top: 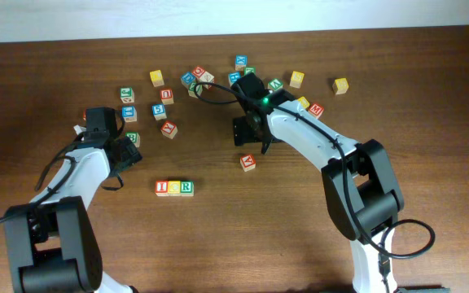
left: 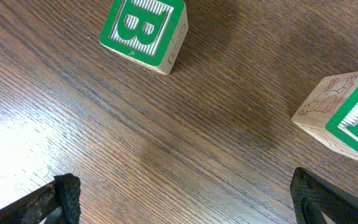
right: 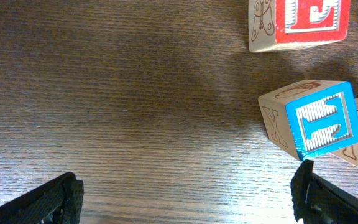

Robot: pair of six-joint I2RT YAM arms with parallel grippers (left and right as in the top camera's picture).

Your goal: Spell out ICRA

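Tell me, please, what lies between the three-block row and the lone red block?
Only bare table between row and red block, per the overhead view.

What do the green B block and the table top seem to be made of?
The green B block looks like pale bare wood: its side shows faint grain and a line drawing, and the top face is painted green and white. The table is dark brown wood or wood-look laminate, with fine streaky grain and a slight sheen.

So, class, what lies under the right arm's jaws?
Between the open jaws, bare wooden table. A blue-lettered block sits by one jaw, a red-lettered block beyond it. Overhead, the right arm covers this patch, so nothing there shows from above.
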